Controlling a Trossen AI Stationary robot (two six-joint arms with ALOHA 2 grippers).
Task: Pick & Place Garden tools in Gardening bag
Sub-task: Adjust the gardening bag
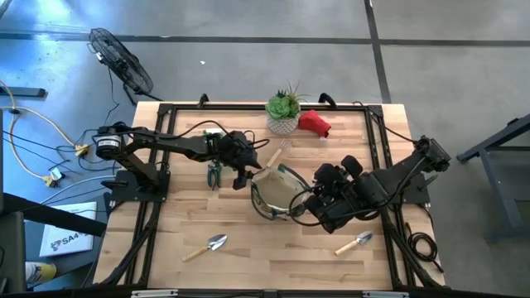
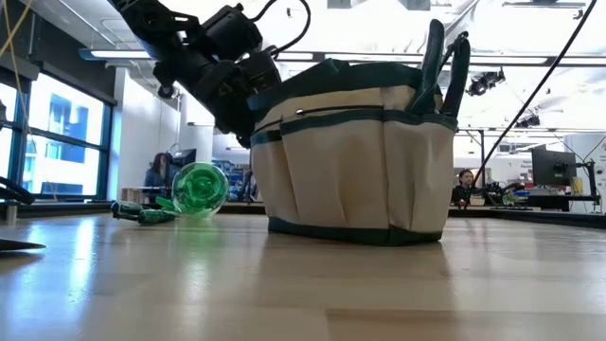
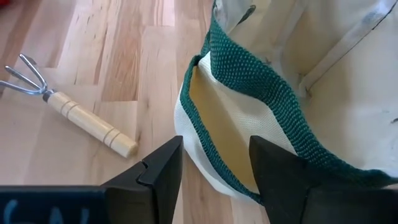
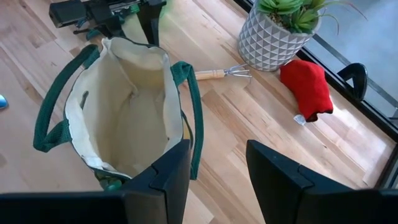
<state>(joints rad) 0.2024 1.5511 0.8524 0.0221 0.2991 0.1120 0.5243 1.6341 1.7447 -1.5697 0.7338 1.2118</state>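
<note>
The tan gardening bag (image 1: 276,197) with its dark green rim stands upright mid-table. My left gripper (image 3: 214,168) is at the bag's left side, open, one finger outside a side pocket (image 3: 217,124) and the other at the bag's wall under the rim. My right gripper (image 4: 217,168) hangs open above the bag's right side, holding nothing. Two trowels (image 1: 207,247) (image 1: 354,243) lie flat near the front edge. A wooden-handled rake (image 3: 68,112) lies beside the bag, pruners (image 1: 215,175) left of it, a red soft item (image 4: 306,87) at the back. A green spray bottle (image 2: 199,189) lies left of the bag. My left gripper straddles the bag's side pocket and green rim (image 3: 261,87), coming slanting down from the table's left. The cloth lies loose in the wide gap between the fingers; I cannot tell whether either finger touches it. The bag stands on the table.
A spiky green plant in a white pot (image 1: 284,114) stands at the back centre, beside the red item. Dark green handles (image 2: 445,62) stick up from the bag's right side. Bare wood lies between the two trowels at the front.
</note>
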